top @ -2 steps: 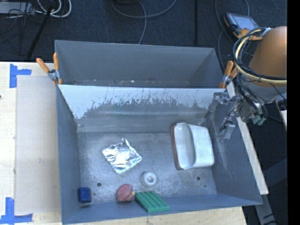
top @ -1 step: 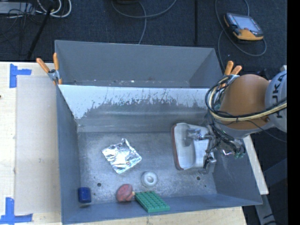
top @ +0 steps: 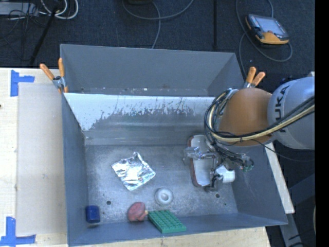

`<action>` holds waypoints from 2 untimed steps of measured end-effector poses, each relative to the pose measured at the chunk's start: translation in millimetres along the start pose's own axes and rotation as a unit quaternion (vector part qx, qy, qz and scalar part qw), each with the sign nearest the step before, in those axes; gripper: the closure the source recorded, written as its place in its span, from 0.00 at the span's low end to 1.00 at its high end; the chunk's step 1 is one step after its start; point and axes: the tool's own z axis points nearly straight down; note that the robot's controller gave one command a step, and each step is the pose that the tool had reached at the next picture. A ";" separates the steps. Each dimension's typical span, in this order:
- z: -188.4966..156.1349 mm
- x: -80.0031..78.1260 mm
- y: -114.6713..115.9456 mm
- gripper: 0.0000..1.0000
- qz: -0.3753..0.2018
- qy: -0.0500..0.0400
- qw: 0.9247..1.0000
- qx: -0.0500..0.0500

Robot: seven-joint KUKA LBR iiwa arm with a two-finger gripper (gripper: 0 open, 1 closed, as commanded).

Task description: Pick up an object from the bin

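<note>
Arm in from the right, gripper (top: 209, 183) down low on the bin's (top: 154, 86) right floor beside a reddish-brown object (top: 195, 173); its grip, can't tell. "KU" lettering (top: 280, 107) shows on the arm.

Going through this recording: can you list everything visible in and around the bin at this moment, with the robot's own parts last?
crumpled silver foil piece: one, silver, left-centre of the bin floor
small white round cap: one, white, floor centre, towards the front
reddish-brown rounded lump: one, reddish-brown, by the front wall, just left of the green block
flat green ridged block: one, green, against the front wall
small blue block: one, blue, front-left corner
grey metal bin: one, grey, holds all five things
orange-and-grey handheld device: two, on the dark floor beyond the bin, cables attached
robot arm: one, silver-grey with orange cover and cables, reaching in from the right
gripper: one, low over the right of the floor
</note>
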 end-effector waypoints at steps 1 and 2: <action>1.8 4.6 0.8 1.00 0.001 0.008 1.000 -0.004; -120.7 8.8 -10.6 1.00 -0.022 -0.004 1.000 0.004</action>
